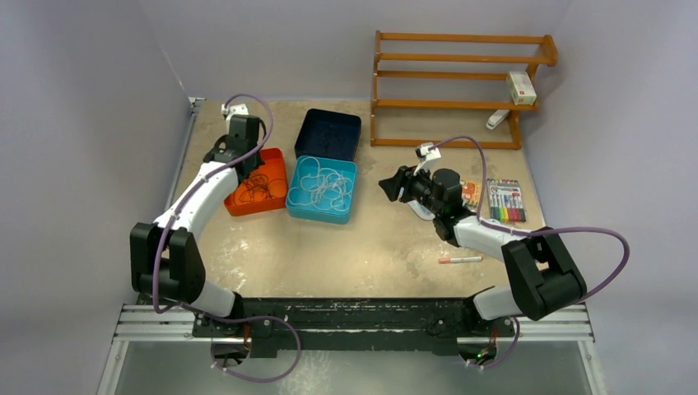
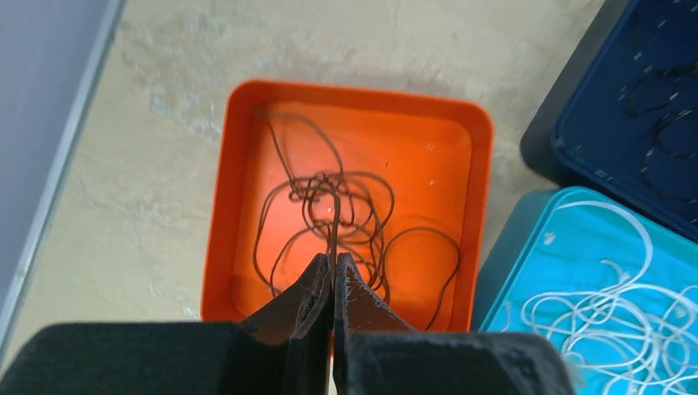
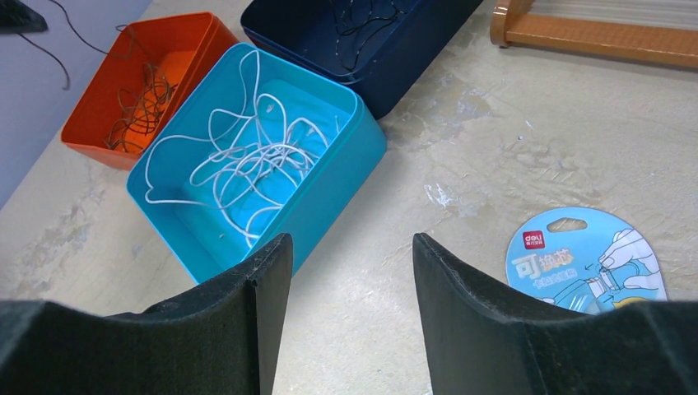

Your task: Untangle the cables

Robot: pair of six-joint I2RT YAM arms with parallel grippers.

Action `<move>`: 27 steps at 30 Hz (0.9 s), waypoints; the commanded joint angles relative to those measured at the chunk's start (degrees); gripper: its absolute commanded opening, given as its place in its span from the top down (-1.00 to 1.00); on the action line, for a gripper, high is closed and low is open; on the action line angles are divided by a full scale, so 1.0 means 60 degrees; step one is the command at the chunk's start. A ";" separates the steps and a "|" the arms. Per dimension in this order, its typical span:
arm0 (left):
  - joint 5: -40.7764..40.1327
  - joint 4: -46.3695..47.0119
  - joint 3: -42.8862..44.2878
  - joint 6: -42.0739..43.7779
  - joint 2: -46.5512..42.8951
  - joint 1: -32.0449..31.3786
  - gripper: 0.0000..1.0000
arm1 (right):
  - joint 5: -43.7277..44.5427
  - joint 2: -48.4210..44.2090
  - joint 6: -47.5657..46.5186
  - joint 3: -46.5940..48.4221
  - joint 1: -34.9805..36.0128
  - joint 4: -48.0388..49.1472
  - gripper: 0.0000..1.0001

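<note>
Pinching one strand of the dark cables, the left gripper has its fingers pressed together just above the knot, which lies in the orange tray. The white cables sit as a loose heap in the teal tray beside it, and a few more dark loops show in the navy tray behind. The right gripper hangs over bare table near the teal tray, its fingers partly open and holding nothing. These wires look thin, limp and almost weightless, so a pull on any loop will likely lift the whole knot with it. They may also slide out from between flat fingers. An outer loop or a free end seems the better hold, not the crowded middle. On the round blue card by the right gripper, "deli" can be read. Most of the Chinese characters under it are too unclear to make out.
</note>
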 commanded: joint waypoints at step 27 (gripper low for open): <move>-0.0052 0.3896 -0.2197 -0.1868 0.0097 0.0073 -0.11 | -0.0452 -0.0564 -0.0608 0.0785 -0.0019 -0.0572 -0.17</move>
